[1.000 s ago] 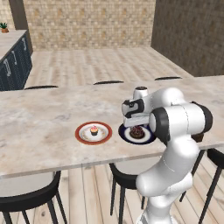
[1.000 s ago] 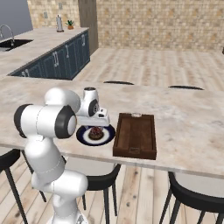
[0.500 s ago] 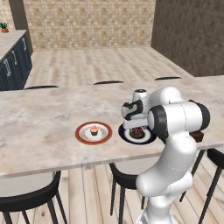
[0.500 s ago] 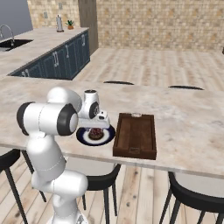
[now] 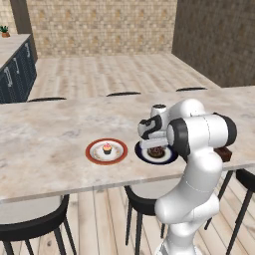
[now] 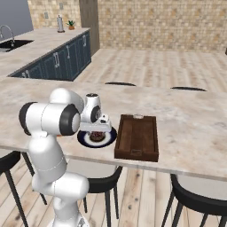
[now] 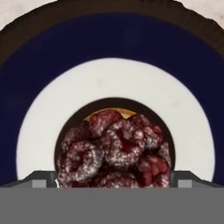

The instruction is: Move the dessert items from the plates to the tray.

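Note:
My gripper (image 5: 155, 145) hangs open, pointing down just above the dark round dessert (image 5: 157, 152) on the navy-rimmed plate (image 5: 141, 152). In the hand view the berry-topped dessert (image 7: 116, 148) sits between my two fingertips (image 7: 42, 178), one on each side, with the plate's navy rim (image 7: 113, 39) around it. The pink-frosted cupcake (image 5: 106, 148) stands on the orange-rimmed plate (image 5: 91, 152) to the left. The dark wooden tray (image 6: 137, 133) lies just right of the navy plate (image 6: 84, 138), with nothing on its floor; the gripper (image 6: 97, 131) is over the dessert (image 6: 96, 137).
Both plates and the tray sit near the marble counter's front edge (image 5: 60, 191). Black stools (image 6: 195, 195) stand under that edge. Dark blue cabinets (image 6: 57, 62) line the far left wall.
My hand has sunk a little closer to the dark dessert on the navy plate. The jaws have stayed open, and nothing else has moved.

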